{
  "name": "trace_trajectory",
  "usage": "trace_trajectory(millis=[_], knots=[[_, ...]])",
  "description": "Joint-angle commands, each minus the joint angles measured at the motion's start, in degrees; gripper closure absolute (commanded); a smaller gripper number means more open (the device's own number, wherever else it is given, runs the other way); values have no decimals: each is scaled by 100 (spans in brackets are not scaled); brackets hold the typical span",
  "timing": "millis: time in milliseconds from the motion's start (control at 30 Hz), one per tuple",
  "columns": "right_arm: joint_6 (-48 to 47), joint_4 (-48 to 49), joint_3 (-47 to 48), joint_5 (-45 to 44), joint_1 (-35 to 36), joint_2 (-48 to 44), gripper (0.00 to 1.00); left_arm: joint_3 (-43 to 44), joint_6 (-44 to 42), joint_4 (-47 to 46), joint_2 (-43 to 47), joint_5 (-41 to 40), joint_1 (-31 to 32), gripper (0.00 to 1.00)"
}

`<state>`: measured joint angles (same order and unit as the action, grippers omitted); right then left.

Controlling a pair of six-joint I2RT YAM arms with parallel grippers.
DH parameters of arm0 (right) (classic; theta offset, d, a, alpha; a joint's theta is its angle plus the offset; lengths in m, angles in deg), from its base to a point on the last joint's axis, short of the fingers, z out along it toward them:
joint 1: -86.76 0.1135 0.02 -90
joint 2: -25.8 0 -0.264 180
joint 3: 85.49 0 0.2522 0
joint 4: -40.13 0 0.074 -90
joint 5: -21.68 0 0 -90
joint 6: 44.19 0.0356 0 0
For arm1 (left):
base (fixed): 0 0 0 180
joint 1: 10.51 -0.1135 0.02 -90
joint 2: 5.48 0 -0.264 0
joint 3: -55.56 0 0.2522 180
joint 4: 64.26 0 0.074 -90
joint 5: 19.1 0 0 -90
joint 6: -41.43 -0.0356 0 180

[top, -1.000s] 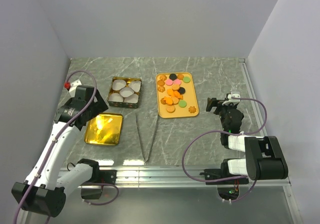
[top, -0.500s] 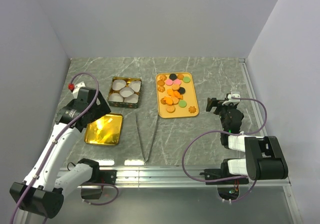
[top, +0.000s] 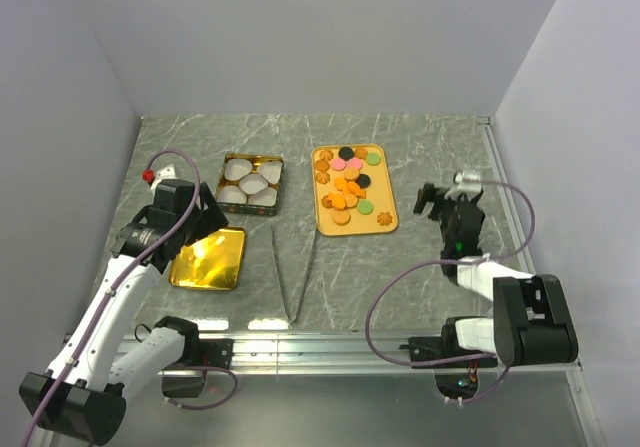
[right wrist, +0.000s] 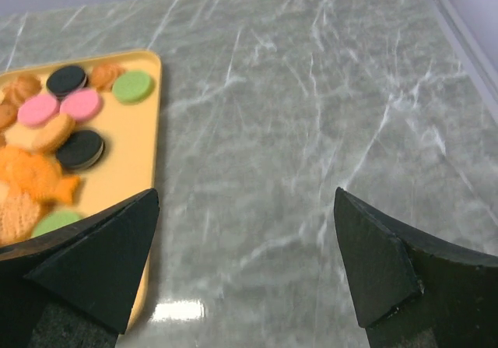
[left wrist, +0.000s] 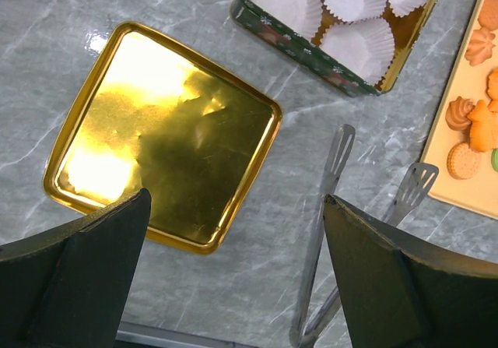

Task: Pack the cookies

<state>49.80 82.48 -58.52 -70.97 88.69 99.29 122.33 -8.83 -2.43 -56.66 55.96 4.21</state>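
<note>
Left end effector (left wrist: 233, 208) and right end effector (right wrist: 247, 200) gape empty; tongs (left wrist: 319, 239) lie between gold lid (left wrist: 163, 153) and cookies (top: 350, 189).

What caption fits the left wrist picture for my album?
Open left gripper hovers over a gold lid, with tongs and a tin of paper cups nearby.

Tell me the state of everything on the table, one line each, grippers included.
Green square metal tin: open, lid off.
White fluted paper cups: in the tin, empty.
Gold square lid: flat on the table, beside the tin.
Small round and flower-shaped cookies: on the yellow tray, none packed.
Metal tongs: lying on the table, unheld.
Left gripper: open, empty.
Right gripper: open, empty.
</note>
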Motion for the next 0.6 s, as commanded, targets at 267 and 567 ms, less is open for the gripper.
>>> trace_trajectory(millis=[267, 567], knots=[[884, -6250, 4333, -53, 754, -687, 0, -89, 86, -351, 354, -18, 22, 1], [4013, -5861, 3781, 2834, 1114, -1199, 0, -133, 86, -422, 503, -62, 22, 1]])
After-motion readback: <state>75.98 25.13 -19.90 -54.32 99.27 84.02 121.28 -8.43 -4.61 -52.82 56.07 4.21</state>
